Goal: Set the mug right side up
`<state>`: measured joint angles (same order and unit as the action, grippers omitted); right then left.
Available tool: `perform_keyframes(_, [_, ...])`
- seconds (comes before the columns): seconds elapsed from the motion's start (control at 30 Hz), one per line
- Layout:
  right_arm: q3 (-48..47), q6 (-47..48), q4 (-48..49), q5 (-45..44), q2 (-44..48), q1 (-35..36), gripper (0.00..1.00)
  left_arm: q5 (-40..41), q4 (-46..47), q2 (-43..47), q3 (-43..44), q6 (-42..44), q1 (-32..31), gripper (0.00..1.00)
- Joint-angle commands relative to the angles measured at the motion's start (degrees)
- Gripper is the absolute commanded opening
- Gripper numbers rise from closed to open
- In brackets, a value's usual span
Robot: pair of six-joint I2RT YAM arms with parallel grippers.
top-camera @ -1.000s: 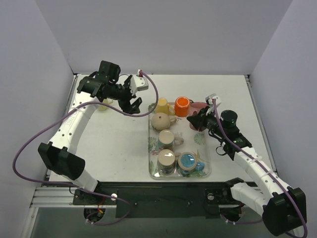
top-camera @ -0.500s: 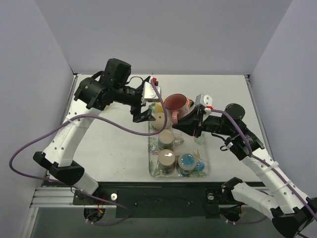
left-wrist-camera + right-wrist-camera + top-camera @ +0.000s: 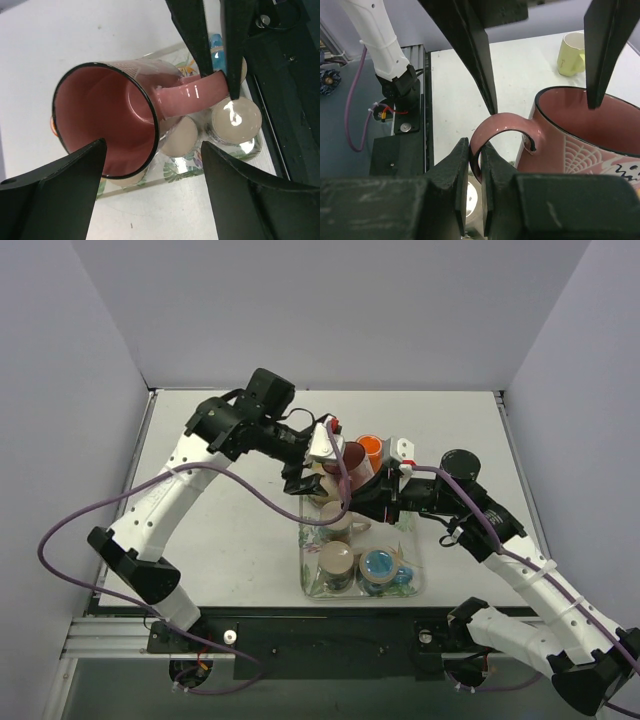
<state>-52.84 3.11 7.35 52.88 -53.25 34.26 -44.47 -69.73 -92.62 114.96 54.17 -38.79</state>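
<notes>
- We are working over the white table (image 3: 220,530), with both arms reaching in over its middle.
- The clear tray (image 3: 304,565), printed with leaves, is lying on the table between the two arms and is holding several cups.
- The pink mug (image 3: 115,120) is hanging in the air above the far end of the tray. It is tilted onto its side, with its black-rimmed mouth facing the left wrist camera.
- Our right gripper (image 3: 476,150) is pinching the mug's handle (image 3: 195,95). Its two fingers are closed tight, one on each side of the loop.
- Our left gripper (image 3: 152,145) is spread wide, with one finger on each side of the mug's mouth. It is gripping nothing, and we cannot tell whether the fingers are touching the rim.
- An orange mug (image 3: 369,447) is standing just behind the held mug.
- A yellow mug (image 3: 572,52) is standing upright on the bare table, well apart from the tray.
- A blue-lined cup (image 3: 380,565) and a beige cup (image 3: 335,560) are sitting side by side at the tray's near end.
</notes>
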Motion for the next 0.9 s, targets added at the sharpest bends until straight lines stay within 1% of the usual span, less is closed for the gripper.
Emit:
perform_keyframes(0.0, [-2.71, 3.57, 9.87, 1.87, 1.4, 0.81, 0.0, 0.17, 5.92, -2.12, -2.02, -3.36, -1.2, 0.79])
perform_keyframes(0.03, [-2.62, 3.65, 9.96, 1.79, 1.4, 0.72, 0.0, 0.61, 6.19, -2.39, -2.1, -3.63, -1.38, 0.73])
perform_keyframes(0.07, [-2.62, 3.65, 9.96, 1.79, 1.57, 0.72, 0.0, 0.52, 6.19, -2.39, -2.54, -3.81, -1.38, 0.58])
perform_keyframes(0.1, [-2.45, 3.74, 9.96, 1.87, 1.66, 0.72, 0.0, 0.35, 6.02, -2.48, -2.81, -3.64, -1.55, 0.49])
perform_keyframes(0.13, [-2.36, 3.74, 10.05, 1.7, 1.66, 0.72, 0.0, 0.35, 5.93, -2.04, -3.68, -3.55, -1.73, 0.32])
perform_keyframes(0.17, [-2.18, 3.74, 10.05, 1.61, 1.84, 0.72, 0.0, 0.09, 5.66, -1.87, -4.03, -3.2, -1.82, 0.23])
perform_keyframes(0.2, [-2.09, 3.83, 10.22, 1.52, 1.84, 0.72, 0.0, -0.09, 5.58, -1.6, -4.56, -3.2, -1.82, 0.01])
perform_keyframes(0.27, [-1.74, 4.0, 9.96, 0.91, 1.66, 0.63, 0.0, 0.26, 5.05, -1.08, -4.65, -3.72, -1.73, 0.0])
perform_keyframes(0.33, [-1.74, 4.79, 8.03, -1.1, 1.58, 0.54, 0.0, 2.8, 5.31, -0.37, -4.83, -6.69, -1.82, 0.0])
perform_keyframes(0.37, [-1.65, 5.67, 6.02, -4.16, 1.57, 0.54, 0.0, 7.16, 7.14, 0.07, -5.0, -10.45, -1.73, 0.0])
perform_keyframes(0.4, [-1.74, 6.37, 5.05, -5.76, 1.49, 0.54, 0.0, 9.46, 8.11, 0.68, -5.35, -11.88, -1.47, 0.0])
perform_keyframes(0.43, [-1.22, 6.99, 4.43, -9.86, 1.49, 0.54, 0.0, 14.36, 8.82, 0.95, -5.62, -13.9, -0.86, 0.0])
perform_keyframes(0.47, [-0.78, 6.56, 4.77, -11.91, 1.75, 0.54, 0.01, 18.59, 9.0, 1.56, -5.88, -14.79, -0.33, 0.0])
perform_keyframes(0.5, [0.01, 4.9, 6.25, -16.71, 1.49, 0.54, 0.13, 20.45, 9.18, 1.74, -6.06, -16.89, 0.72, 0.0])
perform_keyframes(0.53, [0.36, 4.01, 7.05, -18.67, 1.23, 0.63, 0.22, 23.61, 9.18, 2.09, -6.41, -17.69, 1.6, 0.0])
perform_keyframes(0.57, [1.06, 2.53, 8.36, -23.39, 1.31, 0.54, 0.26, 25.03, 8.39, 2.27, -6.41, -18.39, 3.43, 0.0])
perform_keyframes(0.6, [1.33, 1.73, 9.07, -25.7, 0.79, 0.54, 0.36, 26.87, 7.86, 2.18, -6.32, -18.66, 4.32, 0.0])
perform_keyframes(0.63, [1.77, 0.07, 10.21, -30.95, 0.61, 0.63, 0.66, 28.28, 7.08, 2.09, -7.19, -18.66, 6.25, 0.0])
perform_keyframes(0.67, [1.77, -0.65, 10.4, -33.61, -0.09, 0.63, 0.81, 32.04, 6.89, 2.09, -7.64, -18.58, 6.87, 0.0])
perform_keyframes(0.7, [1.69, -0.83, 10.14, -37.03, -0.27, 0.63, 0.86, 33.47, 6.46, 2.0, -9.38, -17.62, 8.62, 0.0])
perform_keyframes(0.73, [1.77, -0.74, 9.96, -38.28, -0.79, 0.54, 0.89, 35.83, 6.19, 2.0, -10.36, -17.26, 9.6, 0.0])
perform_keyframes(0.77, [2.12, -0.57, 10.05, -40.47, -0.97, 0.54, 0.9, 36.64, 5.67, 1.83, -11.76, -16.48, 12.22, 0.0])
perform_keyframes(0.8, [2.39, -0.48, 10.05, -41.19, -0.89, 0.63, 0.9, 38.04, 5.31, 1.57, -12.38, -16.29, 13.55, 0.0])
perform_keyframes(0.83, [2.65, -0.56, 9.96, -42.76, -0.89, 0.46, 0.91, 38.49, 3.92, 0.87, -13.43, -15.25, 17.04, 0.0])
perform_keyframes(0.87, [2.74, -0.83, 9.79, -43.91, -0.97, 0.54, 0.91, 39.45, 3.38, 0.51, -13.96, -14.89, 19.08, 0.0])
